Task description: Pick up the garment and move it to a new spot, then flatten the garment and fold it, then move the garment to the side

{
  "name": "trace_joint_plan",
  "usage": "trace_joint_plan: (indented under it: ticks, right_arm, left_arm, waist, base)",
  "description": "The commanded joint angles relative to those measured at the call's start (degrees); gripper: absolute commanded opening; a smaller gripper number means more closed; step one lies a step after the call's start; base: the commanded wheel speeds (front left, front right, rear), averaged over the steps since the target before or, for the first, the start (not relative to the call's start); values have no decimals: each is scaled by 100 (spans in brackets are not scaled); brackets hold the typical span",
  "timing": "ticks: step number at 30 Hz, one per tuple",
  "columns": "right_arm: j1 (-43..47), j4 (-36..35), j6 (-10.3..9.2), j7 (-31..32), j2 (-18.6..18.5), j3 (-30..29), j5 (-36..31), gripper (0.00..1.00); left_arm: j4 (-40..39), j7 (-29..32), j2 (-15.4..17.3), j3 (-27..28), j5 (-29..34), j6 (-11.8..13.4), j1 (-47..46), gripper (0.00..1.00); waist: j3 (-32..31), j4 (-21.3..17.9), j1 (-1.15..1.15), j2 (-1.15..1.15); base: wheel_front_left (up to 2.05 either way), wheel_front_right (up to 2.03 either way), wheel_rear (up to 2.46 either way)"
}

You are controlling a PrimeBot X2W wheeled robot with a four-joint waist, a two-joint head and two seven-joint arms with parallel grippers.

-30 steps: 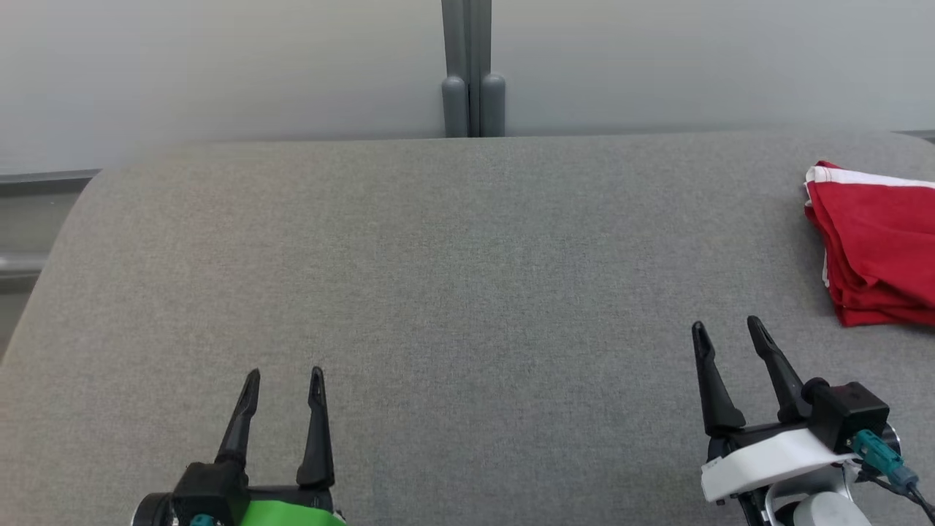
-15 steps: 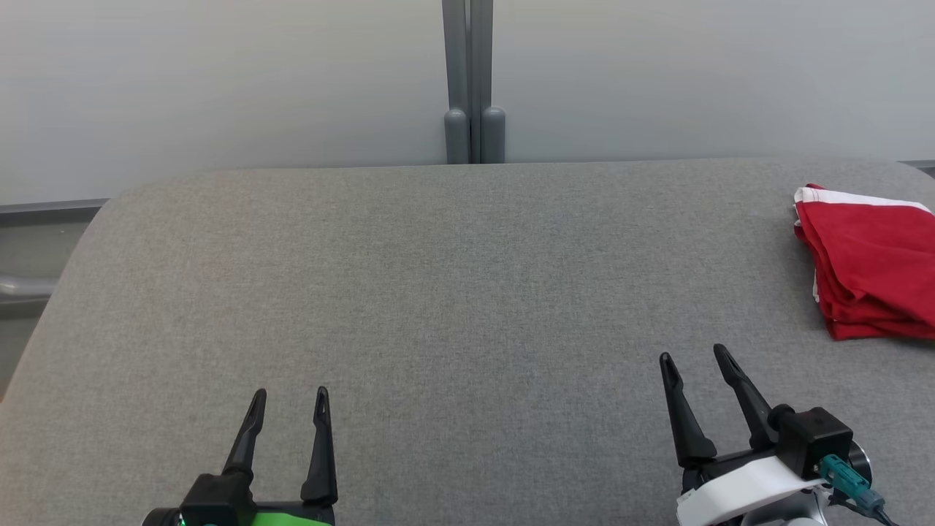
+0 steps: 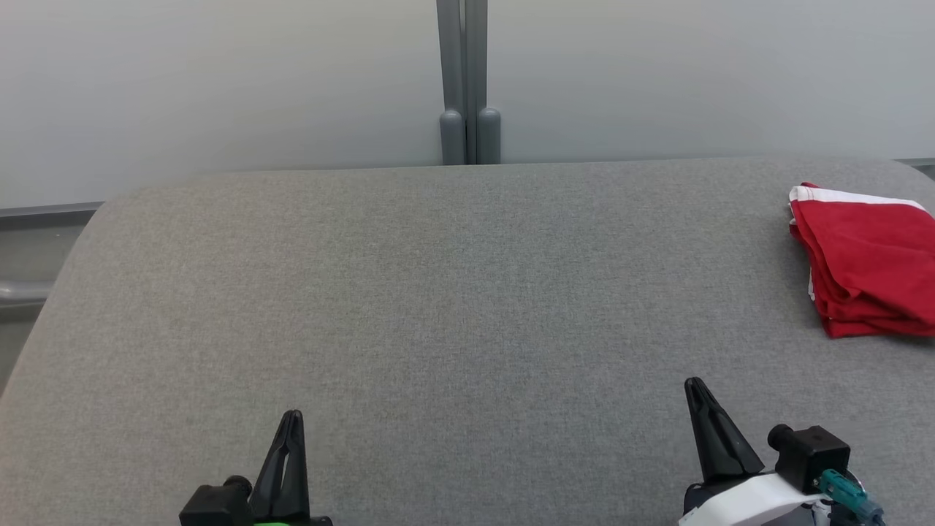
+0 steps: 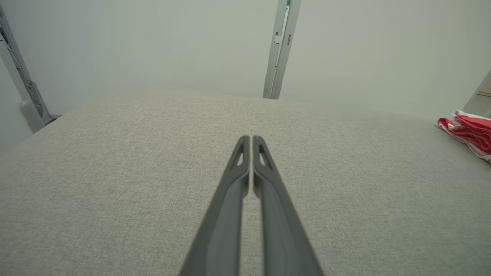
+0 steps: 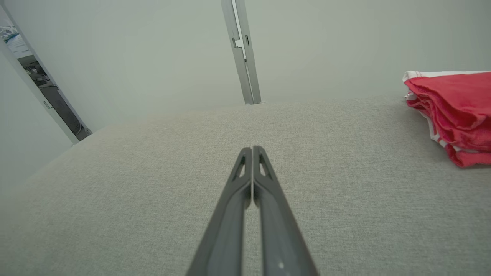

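The left gripper (image 3: 291, 422) and right gripper (image 3: 696, 389) have just gone from spread to fingers (image 4: 230, 184) pressed together, pinching nothing, by the table's (image 3: 467, 307) near edge. The garment (image 3: 869, 270) lies folded at the right edge, well apart from both. The task looks finished.
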Motion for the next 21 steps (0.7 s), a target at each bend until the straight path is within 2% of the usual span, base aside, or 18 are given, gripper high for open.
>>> trace_joint_plan:
  ticks: [1, 21]
  right_arm:
    - [-100, -72, 0, 45, -19, -43, 290, 0]
    - [-368, 62, -2, 473, -66, -287, 2301, 0]
  left_arm:
    - [-79, 45, 30, 46, -284, -29, -88, 0]
    - [122, 462, 139, 310, -2343, -237, -441, 0]
  waist:
    - [3, -1, 0, 0]
    - [37, -28, 0, 0]
  base:
    - [0, 0, 0]
    - [0, 0, 0]
